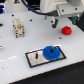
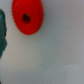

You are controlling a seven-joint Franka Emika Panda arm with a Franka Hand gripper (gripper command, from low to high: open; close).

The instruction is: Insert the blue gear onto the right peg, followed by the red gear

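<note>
Half done, by the look of things. Blue gear [image 1: 51,52] already down on the grey plate [image 1: 33,62], near the front edge of the table [image 1: 15,45], and clearly on the right peg, its tip showing through the gear's hole. Other peg [image 1: 39,54] bare and poking up just beside the blue gear. Red gear [image 1: 66,30] not on yet; lying flat on the white top, well apart from the plate, toward the back edge. Seen up close from the wrist too [image 2: 27,17], with its dark hole in the middle. Gripper [image 1: 64,21] hanging just above the red gear, holding nothing. Open or closed? Cannot tell. Left to do: grab the red gear, carry over, drop on the bare peg beside the blue one.
</note>
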